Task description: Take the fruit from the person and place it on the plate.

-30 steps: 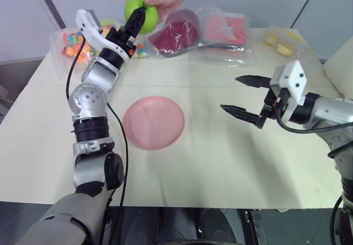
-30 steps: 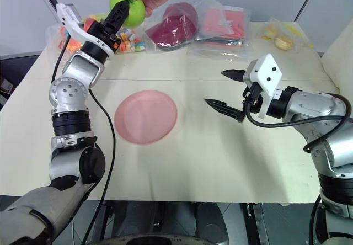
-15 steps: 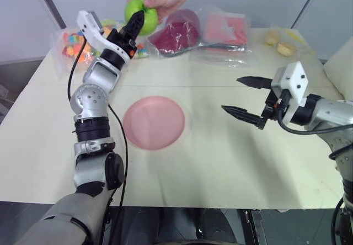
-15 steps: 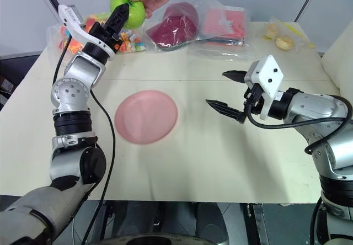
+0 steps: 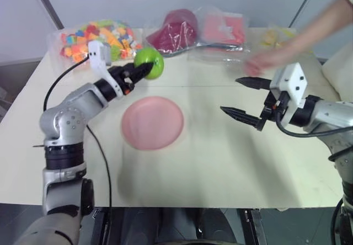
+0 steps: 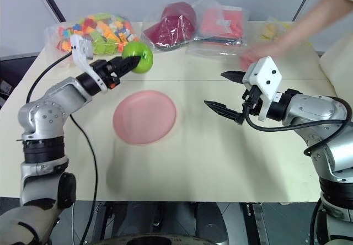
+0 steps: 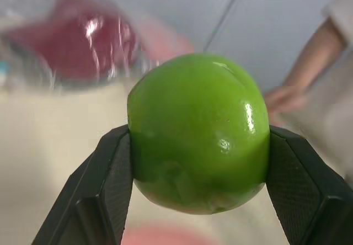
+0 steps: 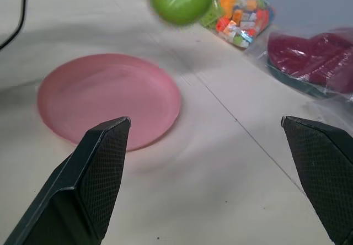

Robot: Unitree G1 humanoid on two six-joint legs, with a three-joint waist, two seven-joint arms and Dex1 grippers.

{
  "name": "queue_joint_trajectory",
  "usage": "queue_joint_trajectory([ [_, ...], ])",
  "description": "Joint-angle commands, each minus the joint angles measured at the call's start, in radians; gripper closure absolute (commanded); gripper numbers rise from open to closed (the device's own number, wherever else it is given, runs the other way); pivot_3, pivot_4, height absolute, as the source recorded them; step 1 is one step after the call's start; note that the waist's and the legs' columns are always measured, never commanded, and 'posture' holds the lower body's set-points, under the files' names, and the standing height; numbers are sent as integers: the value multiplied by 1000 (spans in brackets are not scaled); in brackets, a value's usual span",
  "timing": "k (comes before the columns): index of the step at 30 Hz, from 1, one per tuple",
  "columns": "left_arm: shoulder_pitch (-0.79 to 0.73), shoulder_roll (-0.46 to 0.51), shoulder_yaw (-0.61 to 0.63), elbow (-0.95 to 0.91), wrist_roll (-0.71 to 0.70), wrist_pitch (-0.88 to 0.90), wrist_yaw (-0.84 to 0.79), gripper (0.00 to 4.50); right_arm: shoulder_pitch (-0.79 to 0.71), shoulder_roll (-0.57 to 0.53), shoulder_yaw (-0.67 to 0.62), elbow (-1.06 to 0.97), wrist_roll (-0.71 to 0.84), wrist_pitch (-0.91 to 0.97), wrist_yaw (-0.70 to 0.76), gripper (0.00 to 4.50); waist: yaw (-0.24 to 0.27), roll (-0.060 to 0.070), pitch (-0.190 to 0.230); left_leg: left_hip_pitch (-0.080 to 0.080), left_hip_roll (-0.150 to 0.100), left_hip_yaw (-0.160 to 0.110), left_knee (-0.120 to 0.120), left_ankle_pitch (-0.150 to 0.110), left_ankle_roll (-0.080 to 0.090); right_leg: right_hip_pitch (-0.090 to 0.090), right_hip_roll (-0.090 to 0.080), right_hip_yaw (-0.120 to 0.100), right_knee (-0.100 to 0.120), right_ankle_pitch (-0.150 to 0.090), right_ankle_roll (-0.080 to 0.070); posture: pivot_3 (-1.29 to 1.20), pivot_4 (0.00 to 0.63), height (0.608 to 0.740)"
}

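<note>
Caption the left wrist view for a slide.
Left gripper clamps the green apple, person's hand behind.

We see a glossy, smooth-skinned green apple [image 7: 198,132] between matt black, finely textured fingers [image 7: 105,195]. Beside it, our pink plate [image 5: 152,122] looks smooth, matt plastic. Behind the plate, shiny crinkled clear plastic bags [image 5: 220,32] sit on the matt cream tabletop [image 5: 220,162].

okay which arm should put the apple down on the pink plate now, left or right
Left. The left gripper is shut on the apple, just beyond the plate. The right gripper is open, holds nothing, and hangs off to the plate's other side.
</note>
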Motion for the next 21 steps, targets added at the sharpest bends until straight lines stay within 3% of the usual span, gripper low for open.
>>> queue_joint_trajectory([
  [1,52,90,14,-149,-61,82,-64,1679,24,19,-8,-39,10,-20,-2,0,3,0,0,0,0,0,0,0,0,0,0,0,0,0,0,0,150,740],
  [8,205,174,43,-304,-173,207,-78,1679,42,55,20,-61,6,-19,-16,0,2,0,0,0,0,0,0,0,0,1,-1,0,-1,0,0,0,150,740],
  [21,312,85,-59,-205,-41,143,-51,1679,15,65,55,-73,4,-2,-49,0,3,0,0,0,0,0,0,0,0,1,0,0,-1,0,0,0,150,740],
])
